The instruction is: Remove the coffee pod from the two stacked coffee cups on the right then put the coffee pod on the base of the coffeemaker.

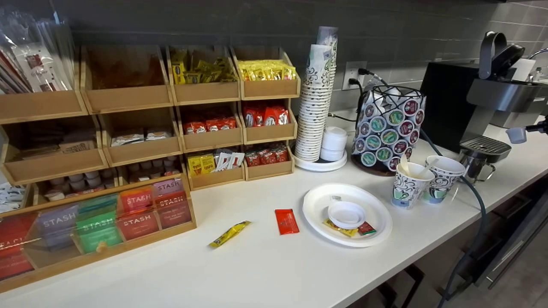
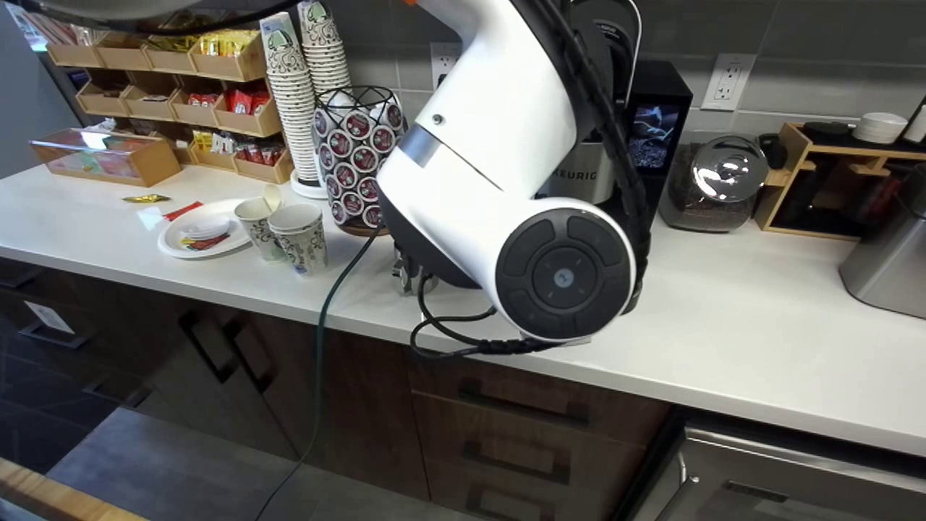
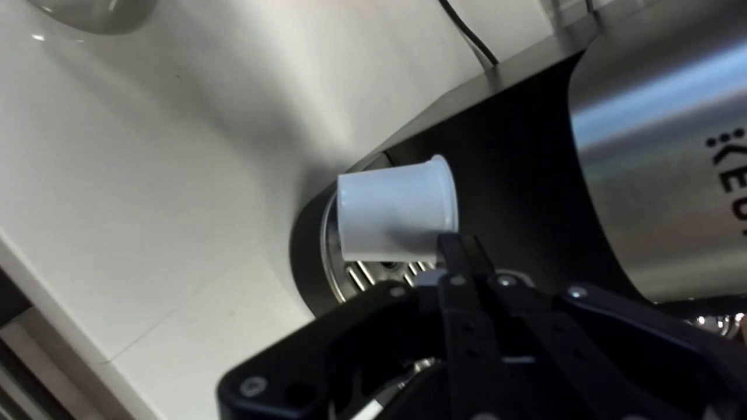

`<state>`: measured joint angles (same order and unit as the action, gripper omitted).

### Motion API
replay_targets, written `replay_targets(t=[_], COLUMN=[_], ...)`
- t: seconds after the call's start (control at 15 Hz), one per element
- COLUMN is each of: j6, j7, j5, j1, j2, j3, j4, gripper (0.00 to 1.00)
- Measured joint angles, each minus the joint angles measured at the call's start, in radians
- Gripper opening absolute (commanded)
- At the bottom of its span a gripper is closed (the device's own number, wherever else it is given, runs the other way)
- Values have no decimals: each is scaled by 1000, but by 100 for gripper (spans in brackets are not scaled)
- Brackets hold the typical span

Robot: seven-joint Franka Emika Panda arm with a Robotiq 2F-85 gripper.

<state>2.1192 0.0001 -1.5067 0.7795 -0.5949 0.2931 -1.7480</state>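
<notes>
My gripper (image 3: pixel 461 248) is shut on the white coffee pod (image 3: pixel 397 213), its fingertips pinching the pod near its rim. In the wrist view the pod is held sideways in front of the base of the coffeemaker (image 3: pixel 306 251) and covers part of its slotted grate. In an exterior view the pod (image 1: pixel 516 135) hangs in the air beside the base (image 1: pixel 492 147), at the right edge, with the gripper (image 1: pixel 540 127) partly cut off. The two stacked coffee cups (image 1: pixel 443 182) stand upright on the counter, also seen in an exterior view (image 2: pixel 304 246). The arm hides the gripper and pod there.
The black coffeemaker (image 1: pixel 454 102) has a silver head (image 3: pixel 659 175) beside my gripper. A metal pitcher (image 1: pixel 473 167) stands by its base. A pod carousel (image 1: pixel 387 128), another cup (image 1: pixel 409 188) with spoons and a white plate (image 1: pixel 317 226) stand nearby. A green cable (image 1: pixel 481 214) crosses the counter edge.
</notes>
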Motion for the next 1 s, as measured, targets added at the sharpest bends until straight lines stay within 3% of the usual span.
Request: replay_targets(t=[0.53, 1.0], j6=[193, 252], j7=[-108, -112], j5=[-308, -345], j1=[-34, -54], j2=[-94, -199], j3=[-27, -27], j4=[87, 186], gripper=[0, 0])
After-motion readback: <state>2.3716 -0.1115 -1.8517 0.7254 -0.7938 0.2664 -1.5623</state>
